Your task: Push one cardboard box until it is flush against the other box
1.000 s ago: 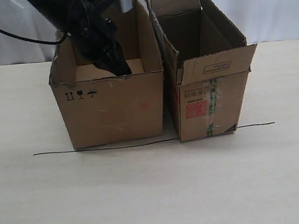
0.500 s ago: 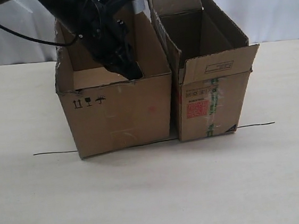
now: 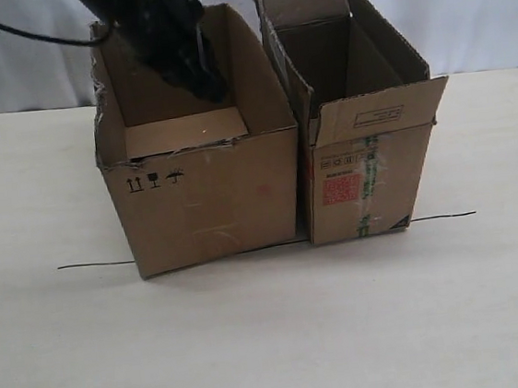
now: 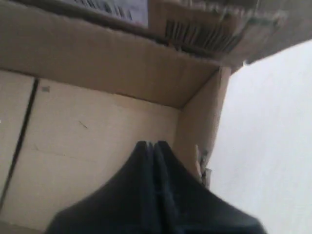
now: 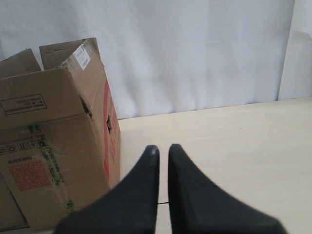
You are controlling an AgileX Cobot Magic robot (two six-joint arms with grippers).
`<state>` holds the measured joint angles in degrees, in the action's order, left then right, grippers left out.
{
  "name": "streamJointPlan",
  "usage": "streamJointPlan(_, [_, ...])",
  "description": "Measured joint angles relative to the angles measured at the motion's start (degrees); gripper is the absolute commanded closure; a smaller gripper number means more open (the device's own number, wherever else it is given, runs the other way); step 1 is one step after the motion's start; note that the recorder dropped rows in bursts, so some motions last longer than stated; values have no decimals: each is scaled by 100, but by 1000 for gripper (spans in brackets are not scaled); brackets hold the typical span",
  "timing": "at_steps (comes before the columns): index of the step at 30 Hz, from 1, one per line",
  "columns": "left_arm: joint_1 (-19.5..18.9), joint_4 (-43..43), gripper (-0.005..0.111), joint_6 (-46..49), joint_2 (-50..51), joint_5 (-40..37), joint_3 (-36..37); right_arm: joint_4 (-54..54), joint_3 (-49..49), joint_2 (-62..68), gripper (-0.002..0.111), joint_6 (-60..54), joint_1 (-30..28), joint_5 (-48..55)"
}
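Observation:
The wide cardboard box with the torn rim stands left of the narrower other box with its red label. Their near sides meet at the top corner, and a thin dark slit shows lower down. My left gripper is shut and empty. It hangs inside the wide box near its right wall, above the floor. In the left wrist view its tips point at the box's inner corner. My right gripper is shut on nothing, well above the table to the right of the other box. It is out of the exterior view.
A thin black line runs across the table under both boxes' front edges. A white curtain hangs behind. The other box's front flap folds outward.
The wide box slid right toward the other box, then stayed put. My left gripper has since risen and drawn back inside it. The other box has not moved.

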<state>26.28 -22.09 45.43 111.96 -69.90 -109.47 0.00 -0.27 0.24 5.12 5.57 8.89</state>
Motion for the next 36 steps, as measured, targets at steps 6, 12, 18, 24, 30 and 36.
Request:
streamJointPlan(6, [-1646,-1430,107,-371,-787,716,-136,0,0,0,103,0,0,0])
streamJointPlan(12, [-3001,-2661,107,-488,-617,1663,921,0,0,0,103,0,0,0])
streamJointPlan(18, [-3027,-2948,107,-488,-260,2094,1702,0,0,0,103,0,0,0])
streamJointPlan(24, [-3027,-3147,107,-488,-74,2533,1866,0,0,0,103,0,0,0])
streamJointPlan(30, [-3027,-3220,107,-714,195,2921,1878,0,0,0,103,0,0,0])
streamJointPlan(36, [-3016,-3640,107,-829,727,2863,1878,0,0,0,103,0,0,0])
